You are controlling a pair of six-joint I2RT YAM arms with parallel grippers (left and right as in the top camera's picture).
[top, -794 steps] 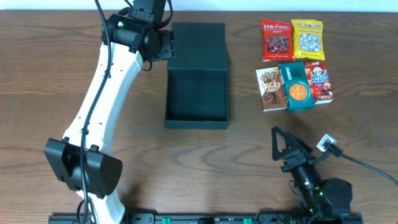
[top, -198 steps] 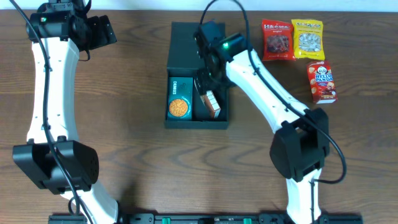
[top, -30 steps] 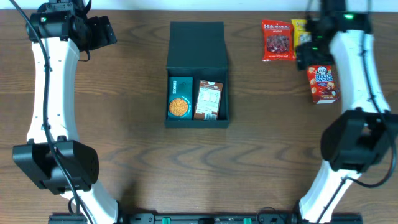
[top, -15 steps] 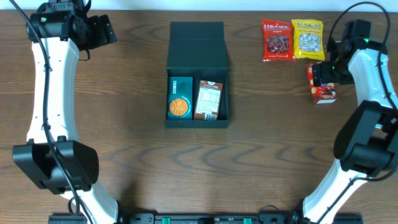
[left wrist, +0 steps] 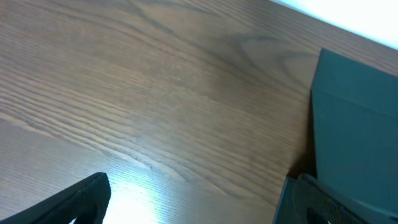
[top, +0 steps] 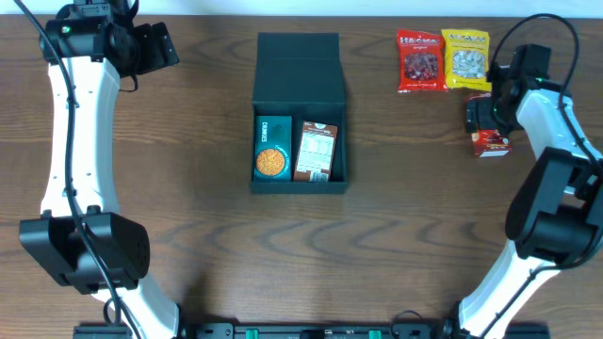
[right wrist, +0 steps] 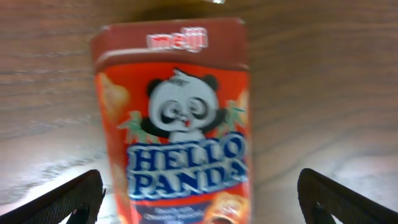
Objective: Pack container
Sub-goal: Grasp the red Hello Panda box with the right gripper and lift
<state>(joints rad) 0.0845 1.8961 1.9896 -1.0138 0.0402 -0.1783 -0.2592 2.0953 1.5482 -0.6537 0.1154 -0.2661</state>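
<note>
— Two flat packs lie side by side in the tray of the dark teal matte cardboard container [top: 299, 66]. It sits mid-table, its hinged flap laid open toward the far edge. A small teal snack box with an orange circle [top: 272, 148] is on the left, a brown carton with a white printed panel [top: 317, 151] just beside it on the right.
— And the right gripper [top: 485, 113]?
— Farther back, over the glossy red Hello Panda box [right wrist: 177, 124]. Its wrist view shows the black fingers [right wrist: 68, 199] spread wide, one at each side of the box, gripping nothing.
— Beyond that?
— A crinkly red foil bag [top: 419, 61] and a yellow foil bag [top: 465, 58] lie just beside each other at the far edge of the grained brown wooden table [top: 207, 245]. The left gripper [top: 155, 47] hangs near the far left corner, spread wide and empty too. The container's smooth wall shows at the edge of its view.
— Anything changed?
— A second ago the right gripper was over the bags; it has come nearer, onto the panda box. The left arm has stayed put, and the container and its packs lie as they did.
</note>
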